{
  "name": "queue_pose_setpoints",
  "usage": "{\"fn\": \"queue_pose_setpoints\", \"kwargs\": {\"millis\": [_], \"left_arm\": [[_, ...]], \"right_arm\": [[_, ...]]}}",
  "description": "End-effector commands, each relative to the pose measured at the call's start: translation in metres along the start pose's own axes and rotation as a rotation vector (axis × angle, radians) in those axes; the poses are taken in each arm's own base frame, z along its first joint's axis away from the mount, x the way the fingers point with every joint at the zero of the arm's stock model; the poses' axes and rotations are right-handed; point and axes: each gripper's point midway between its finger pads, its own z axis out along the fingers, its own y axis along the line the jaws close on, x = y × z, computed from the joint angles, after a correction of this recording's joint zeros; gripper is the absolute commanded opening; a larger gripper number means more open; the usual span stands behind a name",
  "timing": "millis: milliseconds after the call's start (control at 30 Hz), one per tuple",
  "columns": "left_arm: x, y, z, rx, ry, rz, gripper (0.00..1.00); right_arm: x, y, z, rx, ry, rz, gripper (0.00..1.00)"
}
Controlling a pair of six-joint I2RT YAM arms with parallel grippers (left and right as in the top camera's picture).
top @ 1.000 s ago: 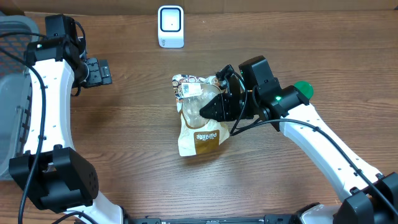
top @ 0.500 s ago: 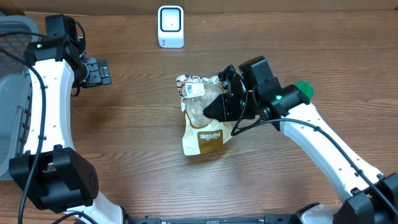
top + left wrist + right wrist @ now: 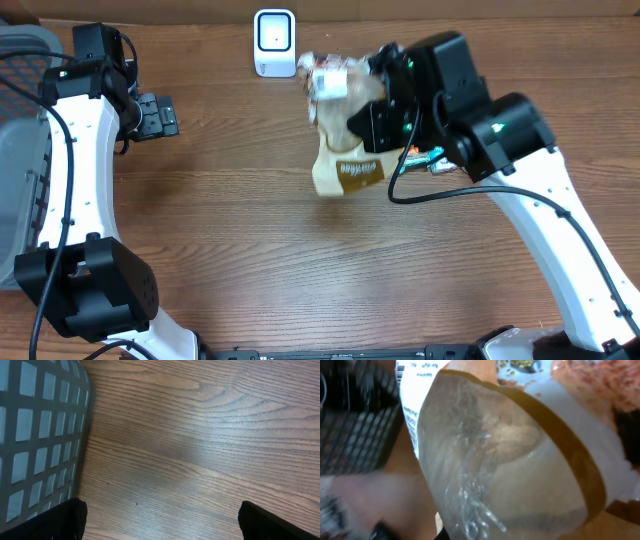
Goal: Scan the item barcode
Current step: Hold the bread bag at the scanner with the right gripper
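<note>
- Dark wood-grain table (image 3: 220, 230). White barcode scanner (image 3: 274, 42) at top centre, grey mesh basket (image 3: 15, 150) at the left edge.
- Bakery bag (image 3: 340, 140) sits upper centre of frame, just right of the scanner. My right gripper (image 3: 372, 118) is clenched tight on its film.
- Left gripper (image 3: 155, 115) is spread wide and empty, upper left.
- I judge the bag light, soft and crinkly, the clear window slippery, the contents crushable. Best hold is a side edge, clear of the white sticker (image 3: 330, 82).

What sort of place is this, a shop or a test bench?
Probably a mock checkout bench: a white barcode scanner on a wood-grain table, a gray mesh basket at its edge, and the right pincer holding a bakery bag.
</note>
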Motion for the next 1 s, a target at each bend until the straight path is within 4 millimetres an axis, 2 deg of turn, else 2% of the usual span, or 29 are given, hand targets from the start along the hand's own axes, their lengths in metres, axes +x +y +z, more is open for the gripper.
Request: {"fn": "queue_pose_setpoints", "kwargs": {"millis": [0, 33, 100, 367, 433, 567, 667, 767, 967], "left_arm": [[-0.009, 0.015, -0.001, -0.077, -0.033, 0.021, 0.99], [-0.014, 0.024, -0.002, -0.133, -0.056, 0.019, 1.0], [-0.019, 0.03, -0.005, -0.164, -0.076, 0.015, 0.99], [-0.023, 0.029, -0.005, -0.16, -0.09, 0.011, 0.99], [-0.023, 0.029, -0.005, -0.16, -0.09, 0.012, 1.0], [-0.023, 0.029, -0.005, -0.16, -0.09, 0.012, 1.0], [-0.023, 0.029, -0.005, -0.16, -0.09, 0.012, 1.0], [-0.023, 0.029, -0.005, -0.16, -0.09, 0.012, 1.0], [-0.023, 0.029, -0.005, -0.16, -0.09, 0.012, 0.99]], "right_arm": [[-0.038, -0.027, -0.006, 0.197, -0.084, -0.061, 0.04], [-0.05, -0.034, -0.004, 0.254, -0.088, -0.084, 0.04], [-0.063, -0.042, 0.002, 0.321, -0.094, -0.112, 0.04], [-0.122, -0.085, 0.039, 0.658, -0.218, -0.302, 0.04], [-0.142, -0.092, 0.053, 0.726, -0.263, -0.379, 0.04], [-0.163, -0.096, 0.086, 0.773, -0.258, -0.601, 0.04], [-0.178, -0.101, 0.107, 0.859, -0.283, -0.699, 0.04], [-0.189, -0.097, 0.131, 0.917, -0.303, -0.808, 0.04], [-0.193, -0.085, 0.196, 1.008, -0.286, -1.101, 0.04]]}}
